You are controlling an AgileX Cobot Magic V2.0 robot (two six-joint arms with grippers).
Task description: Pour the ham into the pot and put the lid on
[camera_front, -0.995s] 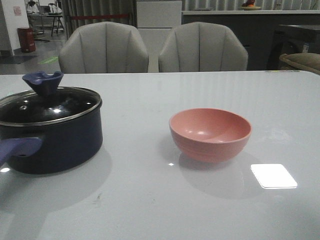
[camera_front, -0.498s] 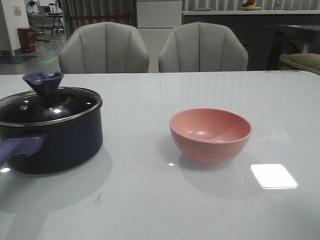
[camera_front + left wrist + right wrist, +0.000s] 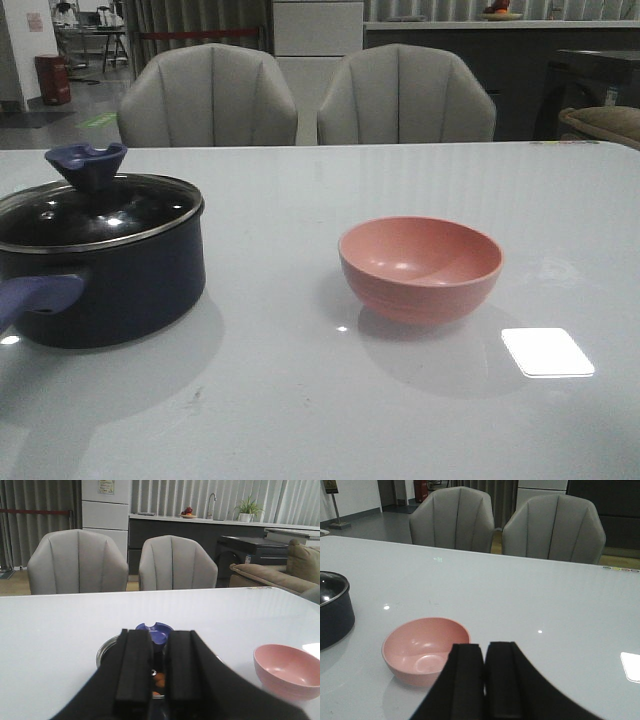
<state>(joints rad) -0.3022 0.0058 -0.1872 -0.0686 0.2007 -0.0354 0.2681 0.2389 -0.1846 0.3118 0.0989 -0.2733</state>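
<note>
A white table (image 3: 400, 420) fills the front view, with two grey chairs (image 3: 208, 95) set behind its far edge. The pot (image 3: 110, 285) stands on the table at the left, its bluish handle (image 3: 35, 298) pointing toward the camera. The lid (image 3: 95, 208) is seated on the pot's rim, blue knob (image 3: 86, 164) up. The pink bowl (image 3: 421, 268) stands upright, well apart to the right of the pot, and is seen empty. Orange-pink ham (image 3: 159, 681) is glimpsed through the glass lid in the left wrist view. The left gripper (image 3: 154, 672) is seen nearly closed, a narrow gap left, nothing held. The right gripper (image 3: 485, 680) is pressed closed, grasping nothing. No readable writing is found.
</note>
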